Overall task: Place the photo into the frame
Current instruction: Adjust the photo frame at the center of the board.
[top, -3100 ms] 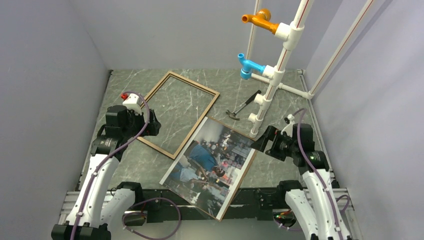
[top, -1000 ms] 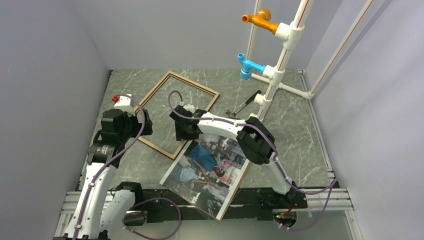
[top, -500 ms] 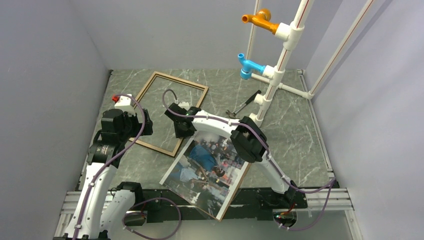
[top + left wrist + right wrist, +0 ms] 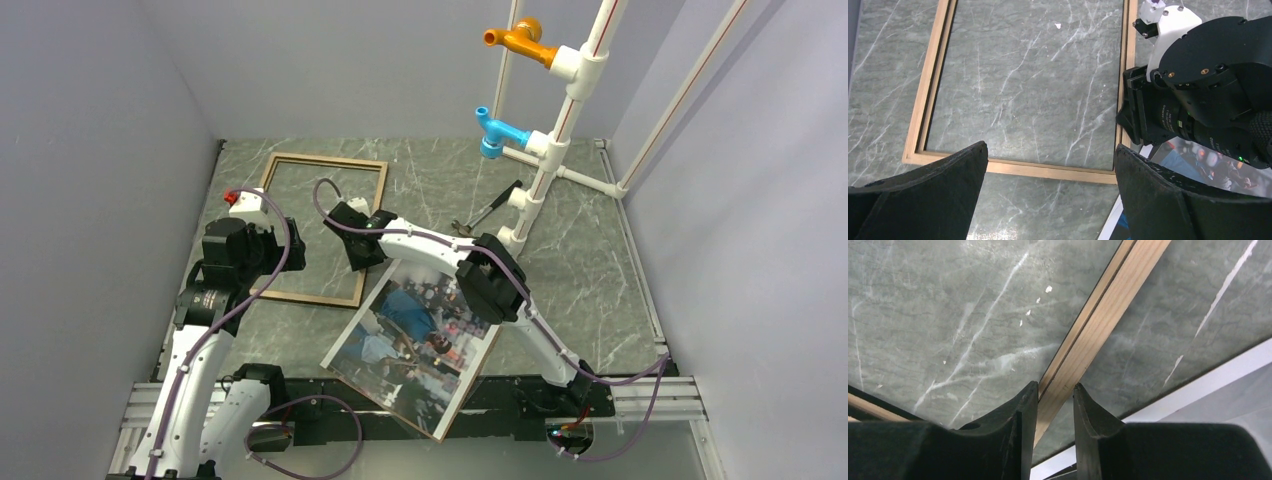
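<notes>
Left claw [image 4: 1049, 147] hangs released, its black fingers spread wide above the near rail of the large rectangular frame of thin light-brown wood [image 4: 325, 160]. Nearest the arm bases lies the large thin colour photo of people in a street [image 4: 420, 335], picture side up and turned diagonally on the grey marble-patterned bench [image 4: 590, 260]; its near corner juts out past the bench's near edge. Its far corner lies close to the frame's near right corner, and the photo is wholly outside the frame. Reaching across above the photo's far end, the right claw [image 4: 1055, 390] is clenched on the frame's right-hand rail, one finger on each side of the wood. The frame lies flat at the left of the bench, wood side up, with marble showing through its opening. Farther right a dark-handled hammer [image 4: 487, 212] rests beside a white pipe stand with blue and orange fittings [image 4: 560, 110].
</notes>
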Controlling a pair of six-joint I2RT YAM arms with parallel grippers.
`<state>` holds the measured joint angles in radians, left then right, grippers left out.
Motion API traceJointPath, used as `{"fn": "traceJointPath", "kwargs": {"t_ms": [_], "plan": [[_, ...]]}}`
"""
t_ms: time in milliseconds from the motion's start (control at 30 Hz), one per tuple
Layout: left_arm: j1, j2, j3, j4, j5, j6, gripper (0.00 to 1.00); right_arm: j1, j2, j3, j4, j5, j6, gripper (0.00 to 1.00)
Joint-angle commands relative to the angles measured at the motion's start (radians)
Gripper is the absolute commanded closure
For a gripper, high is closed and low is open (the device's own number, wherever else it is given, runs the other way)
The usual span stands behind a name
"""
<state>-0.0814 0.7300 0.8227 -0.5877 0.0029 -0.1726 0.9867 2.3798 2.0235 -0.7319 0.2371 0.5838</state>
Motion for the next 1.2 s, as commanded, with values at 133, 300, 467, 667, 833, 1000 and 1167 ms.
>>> {"fn": "traceJointPath", "kwargs": {"t_ms": [133,300,467,667,833,1000,1167], "plan": [[0.005,-0.006,0.015,0.029,0.000,0.010,0.01,-0.019,0.032,0.095,0.029,0.015,-0.136,1.00],[0.005,-0.003,0.015,0.030,0.000,0.009,0.01,-0.058,0.050,0.126,0.028,-0.007,-0.130,1.00],[0.005,0.000,0.016,0.027,0.000,0.010,0.01,-0.144,0.063,0.123,0.042,-0.079,-0.069,1.00],[0.005,0.002,0.016,0.029,0.000,0.011,0.01,-0.216,0.066,0.141,0.029,-0.087,-0.053,1.00],[0.006,0.006,0.016,0.027,0.000,0.011,0.01,-0.255,0.061,0.147,0.022,-0.075,-0.068,1.00],[0.006,0.015,0.018,0.026,0.000,0.011,0.01,-0.269,0.047,0.124,0.028,-0.104,-0.060,1.00],[0.006,0.023,0.023,0.021,0.000,0.010,0.01,-0.268,0.003,0.027,0.067,-0.129,0.033,1.00]]}}
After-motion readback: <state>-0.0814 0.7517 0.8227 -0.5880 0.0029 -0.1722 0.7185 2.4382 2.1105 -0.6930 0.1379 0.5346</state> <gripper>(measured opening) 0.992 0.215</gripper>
